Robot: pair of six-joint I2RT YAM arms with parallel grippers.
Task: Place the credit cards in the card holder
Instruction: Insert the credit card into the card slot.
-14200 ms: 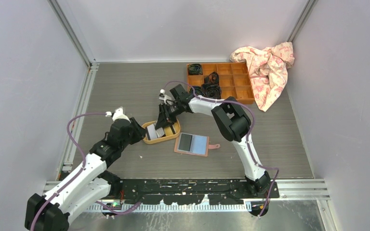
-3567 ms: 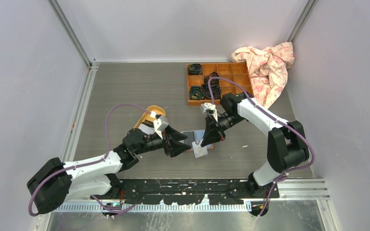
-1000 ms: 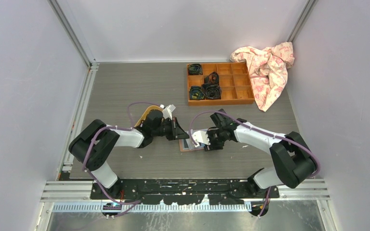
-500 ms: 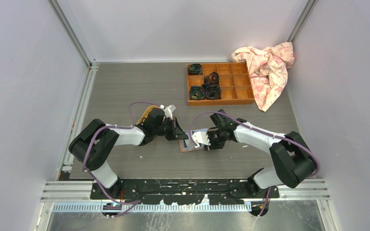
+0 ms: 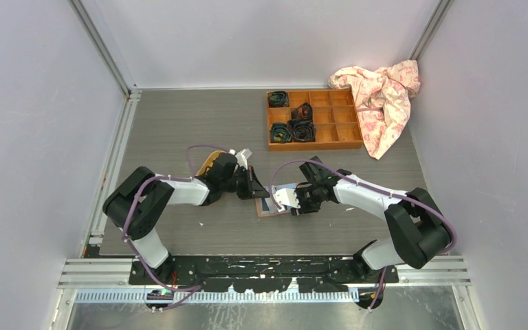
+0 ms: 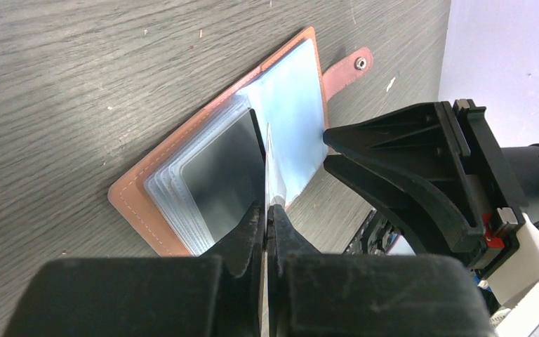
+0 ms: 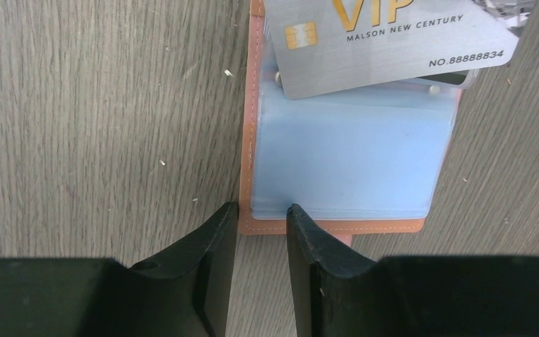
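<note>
The salmon-pink card holder (image 5: 273,207) lies open on the table, its bluish pockets (image 7: 344,161) facing up. My left gripper (image 6: 267,207) is shut on a silver credit card (image 6: 272,168), seen edge-on over the card holder (image 6: 291,112). In the right wrist view that card (image 7: 386,42) reads "VIP" and its lower edge meets the top of the blue pocket. My right gripper (image 7: 261,210) is open and low at the holder's near right corner. One finger stands beside the leather edge, the other over the pocket's rim. From the left wrist view the right gripper (image 6: 325,149) is at the holder's far side.
A yellow oval tray (image 5: 210,163) sits just behind the left gripper (image 5: 261,194). An orange-brown compartment box (image 5: 330,120) with dark rolled items stands at the back. A pink floral cloth (image 5: 381,96) lies at the back right. Walls enclose the table.
The right gripper's jaws have widened a little at the holder's corner. The left arm's elbow has shifted slightly, while the card stays at the holder.
</note>
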